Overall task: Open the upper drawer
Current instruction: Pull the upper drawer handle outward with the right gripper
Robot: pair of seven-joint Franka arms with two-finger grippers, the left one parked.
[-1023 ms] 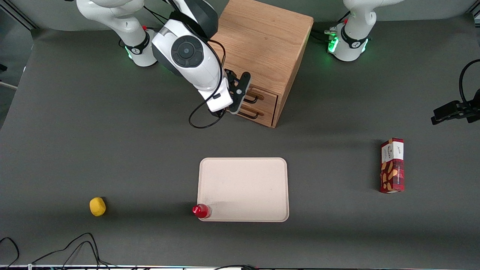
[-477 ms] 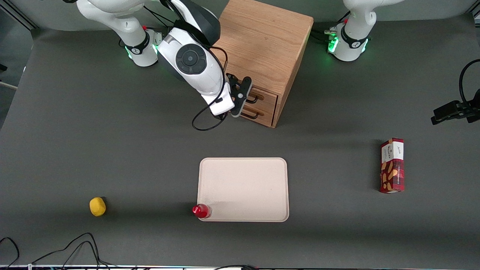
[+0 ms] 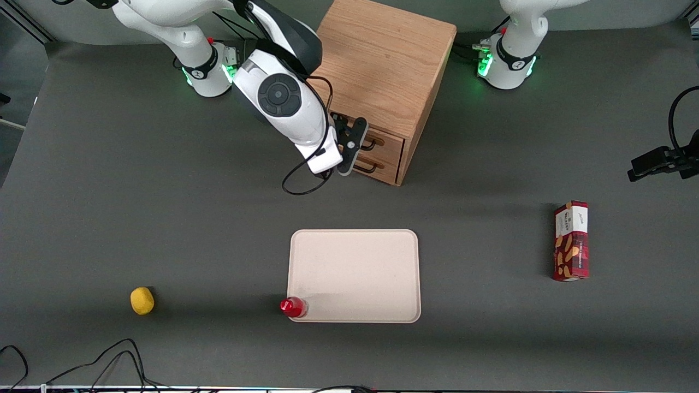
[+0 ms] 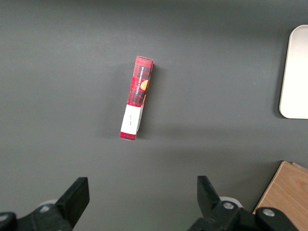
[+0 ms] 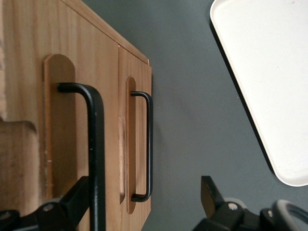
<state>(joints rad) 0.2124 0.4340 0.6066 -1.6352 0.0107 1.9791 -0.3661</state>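
Observation:
The oak cabinet stands at the back of the table. Its upper drawer looks closed, with its front flush with the lower drawer. The upper drawer's black wire handle also shows close up in the right wrist view. The lower drawer's handle lies beside it there. My right gripper is open in front of the drawer fronts. In the right wrist view the gripper has the upper handle's bar between its fingers, close to one finger.
A beige tray lies nearer the front camera than the cabinet, and its rim shows in the right wrist view. A red-capped bottle stands at its corner. A yellow object lies toward the working arm's end. A red box lies toward the parked arm's end.
My right gripper has shifted slightly down along the drawer fronts, and the wrist has turned a little. Both drawers look unchanged.

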